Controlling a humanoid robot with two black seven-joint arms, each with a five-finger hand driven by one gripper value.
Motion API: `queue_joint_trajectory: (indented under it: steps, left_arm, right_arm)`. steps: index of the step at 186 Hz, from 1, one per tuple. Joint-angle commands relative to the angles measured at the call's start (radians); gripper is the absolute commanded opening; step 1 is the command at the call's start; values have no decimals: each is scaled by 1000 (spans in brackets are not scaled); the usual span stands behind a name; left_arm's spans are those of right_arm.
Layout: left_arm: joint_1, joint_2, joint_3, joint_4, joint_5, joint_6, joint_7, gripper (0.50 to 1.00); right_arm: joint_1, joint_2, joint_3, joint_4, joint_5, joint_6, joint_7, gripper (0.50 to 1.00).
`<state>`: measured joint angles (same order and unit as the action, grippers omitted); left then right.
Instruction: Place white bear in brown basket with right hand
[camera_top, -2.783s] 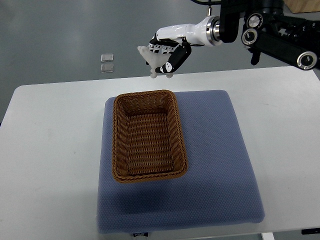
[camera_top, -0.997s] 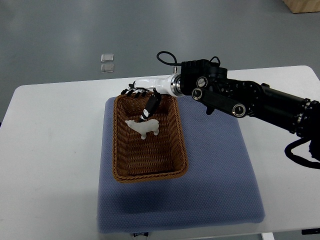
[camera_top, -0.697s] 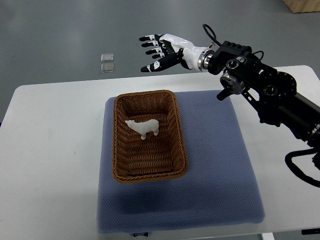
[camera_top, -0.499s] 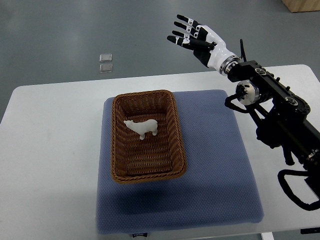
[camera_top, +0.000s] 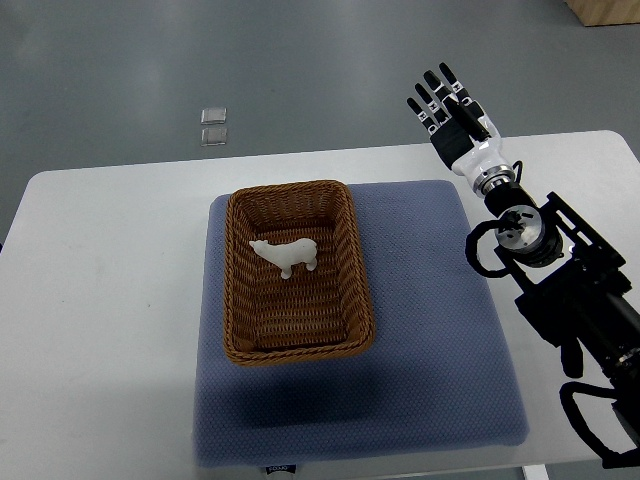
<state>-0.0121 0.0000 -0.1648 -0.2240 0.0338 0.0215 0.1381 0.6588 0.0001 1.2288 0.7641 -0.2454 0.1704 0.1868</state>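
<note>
The white bear (camera_top: 287, 255) stands inside the brown wicker basket (camera_top: 352, 262), in its far half. The basket sits on a blue-grey mat (camera_top: 430, 340) on the white table. My right hand (camera_top: 450, 112) is open with its fingers spread and straight, empty, raised over the table's far edge, well to the right of the basket. Its black arm runs down the right side of the picture. The left arm is out of view.
The white table (camera_top: 110, 300) carries the mat. Two small clear squares (camera_top: 213, 124) lie on the grey floor beyond the table's far edge.
My right hand carried the bear down into the basket, let it go, then lifted out and swung right, now open beyond the mat's far right corner. The bear stays in the basket.
</note>
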Motion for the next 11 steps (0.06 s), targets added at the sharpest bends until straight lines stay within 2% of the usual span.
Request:
queue_joint_trajectory:
  steps: [1,11]
  left_arm:
    - [0,0,1,0,0,0,1,1000]
    - [0,0,1,0,0,0,0,1000]
  right_arm:
    - [-4,0,-2,0,0,1,0,924]
    - [-7,0,-5,0,0,1,2,924]
